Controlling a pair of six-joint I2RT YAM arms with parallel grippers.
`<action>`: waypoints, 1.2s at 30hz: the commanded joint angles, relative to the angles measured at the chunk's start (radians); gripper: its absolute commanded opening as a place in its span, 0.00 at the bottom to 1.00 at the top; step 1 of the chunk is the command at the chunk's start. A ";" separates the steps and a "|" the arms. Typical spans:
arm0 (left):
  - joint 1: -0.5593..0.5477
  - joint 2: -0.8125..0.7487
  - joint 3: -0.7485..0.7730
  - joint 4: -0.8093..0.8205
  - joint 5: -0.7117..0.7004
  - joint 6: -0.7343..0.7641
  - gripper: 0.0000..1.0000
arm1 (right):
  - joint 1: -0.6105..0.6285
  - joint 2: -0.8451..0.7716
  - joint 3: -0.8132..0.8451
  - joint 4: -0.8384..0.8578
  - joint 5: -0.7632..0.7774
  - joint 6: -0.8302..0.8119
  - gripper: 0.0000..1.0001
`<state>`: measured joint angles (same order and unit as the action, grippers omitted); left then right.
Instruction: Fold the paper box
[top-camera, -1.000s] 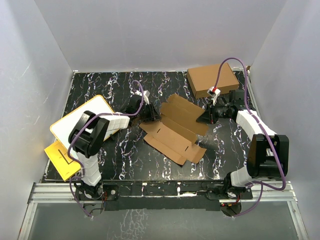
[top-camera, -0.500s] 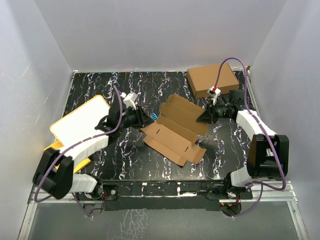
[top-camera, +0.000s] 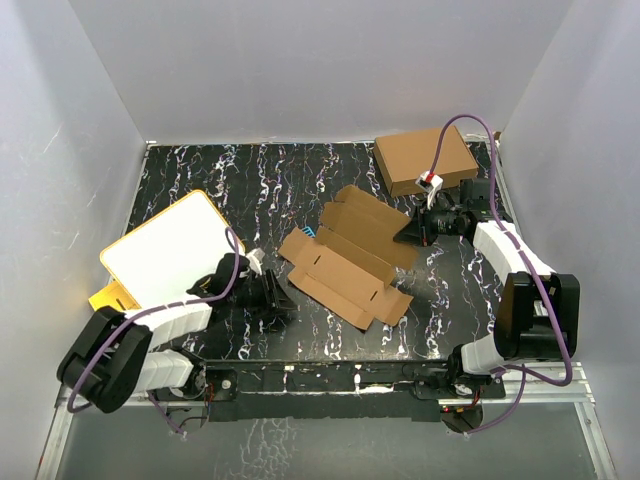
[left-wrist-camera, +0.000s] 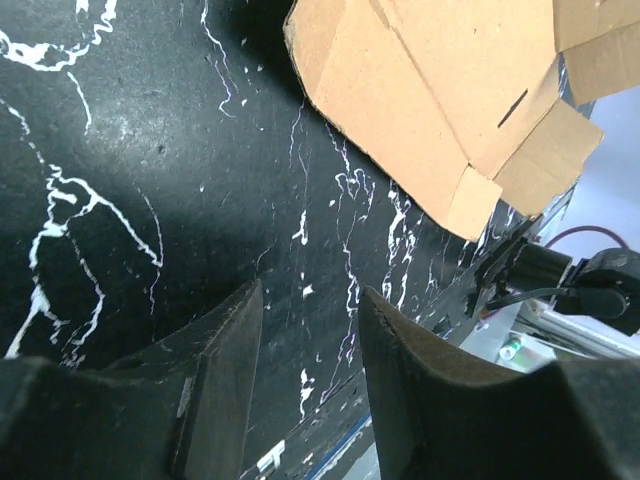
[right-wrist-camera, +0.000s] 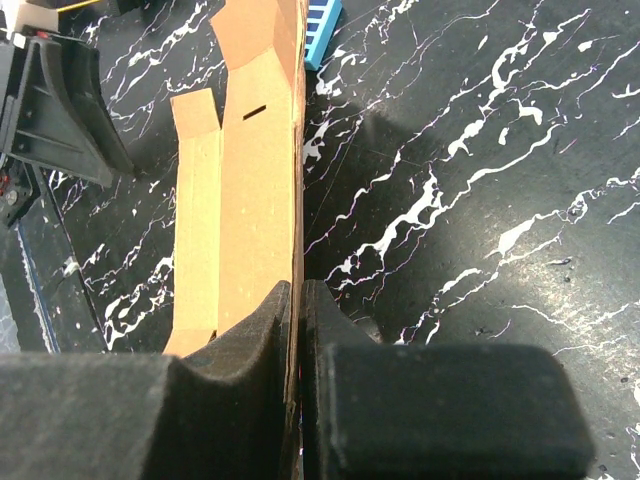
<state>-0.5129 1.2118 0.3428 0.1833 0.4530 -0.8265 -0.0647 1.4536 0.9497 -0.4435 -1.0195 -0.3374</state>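
Note:
The paper box (top-camera: 345, 258) is a brown die-cut sheet lying mostly flat mid-table, its far right panel raised. My right gripper (top-camera: 407, 233) is shut on the sheet's right edge. In the right wrist view the cardboard (right-wrist-camera: 255, 200) runs edge-on between the closed right gripper (right-wrist-camera: 298, 300). My left gripper (top-camera: 285, 300) is open and empty, low over the table just off the sheet's near left corner. In the left wrist view the sheet (left-wrist-camera: 450, 90) lies ahead at upper right, apart from the left gripper (left-wrist-camera: 305, 330).
A larger ready-made brown box (top-camera: 425, 160) stands at the back right. A white board with a yellow rim (top-camera: 170, 250) and a yellow card (top-camera: 110, 298) lie at the left. A small blue object (top-camera: 308, 232) lies by the sheet's far left corner, also in the right wrist view (right-wrist-camera: 322, 30).
My left arm has pulled back from the sheet's left edge toward the table's near side and stayed low. The right gripper has kept its hold in place.

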 joint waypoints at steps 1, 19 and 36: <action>-0.015 0.053 -0.027 0.229 0.042 -0.117 0.43 | 0.001 -0.032 0.016 0.059 -0.034 -0.006 0.08; -0.106 0.322 -0.085 0.657 -0.200 -0.367 0.54 | 0.000 -0.013 -0.016 0.070 -0.021 0.006 0.08; -0.130 0.319 -0.070 0.769 -0.198 -0.339 0.49 | 0.009 0.007 -0.023 0.057 -0.030 -0.009 0.08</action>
<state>-0.6327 1.5452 0.2729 0.9127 0.2691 -1.1843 -0.0643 1.4616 0.9325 -0.4290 -1.0199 -0.3237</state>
